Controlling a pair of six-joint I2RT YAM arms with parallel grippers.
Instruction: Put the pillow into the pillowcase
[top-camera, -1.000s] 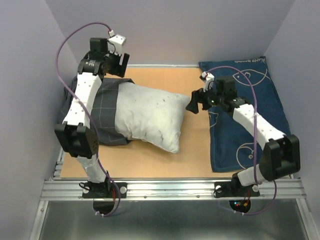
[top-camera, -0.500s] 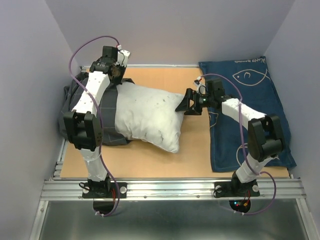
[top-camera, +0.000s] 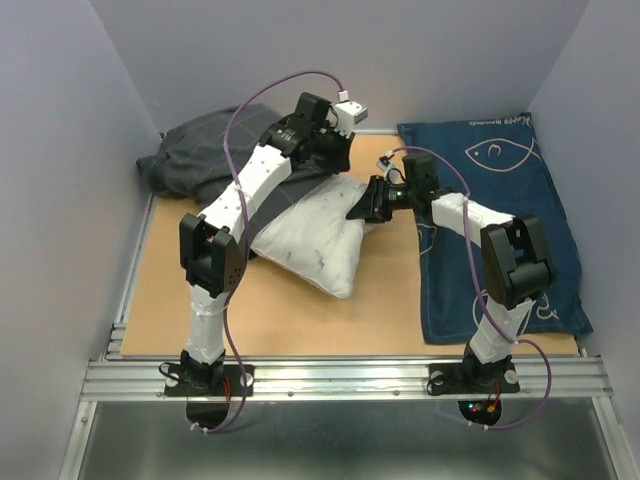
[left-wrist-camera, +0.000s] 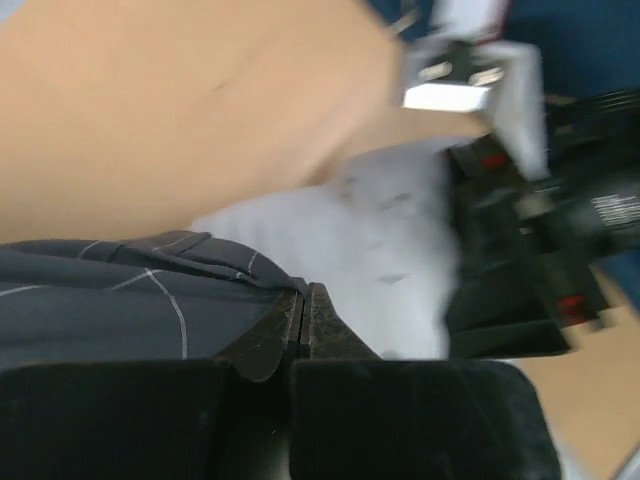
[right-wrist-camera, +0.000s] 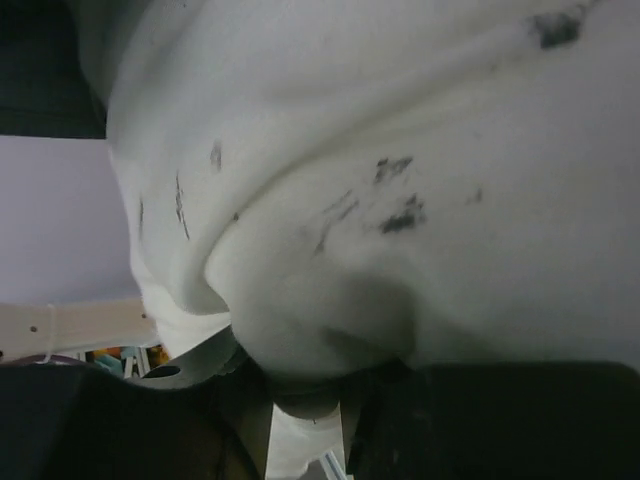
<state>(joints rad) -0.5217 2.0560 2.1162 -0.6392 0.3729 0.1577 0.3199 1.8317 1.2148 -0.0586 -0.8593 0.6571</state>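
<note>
The plump white pillow (top-camera: 310, 238) lies slanted in the middle of the board. The dark grey grid-patterned pillowcase (top-camera: 200, 155) is heaped at the back left, and a band of it runs under my left arm to the pillow's back edge. My left gripper (top-camera: 335, 152) is above that edge. In the left wrist view it (left-wrist-camera: 303, 292) is shut, with a fold of the pillowcase (left-wrist-camera: 100, 310) pinched at its tips and the pillow (left-wrist-camera: 370, 240) just beyond. My right gripper (top-camera: 363, 208) is at the pillow's right back corner. In the right wrist view it (right-wrist-camera: 305, 365) is shut on a bulge of the pillow (right-wrist-camera: 400, 150).
A navy blue cloth with white fish drawings (top-camera: 500, 220) covers the right side of the wooden board (top-camera: 170, 300). Grey walls close in the left, back and right. A metal rail (top-camera: 340, 378) with both arm bases runs along the front edge.
My left arm swung right from the back left corner and shut on the pillowcase, which slid further over the pillow's back left part. My right gripper moved left and closed on the pillow's corner.
</note>
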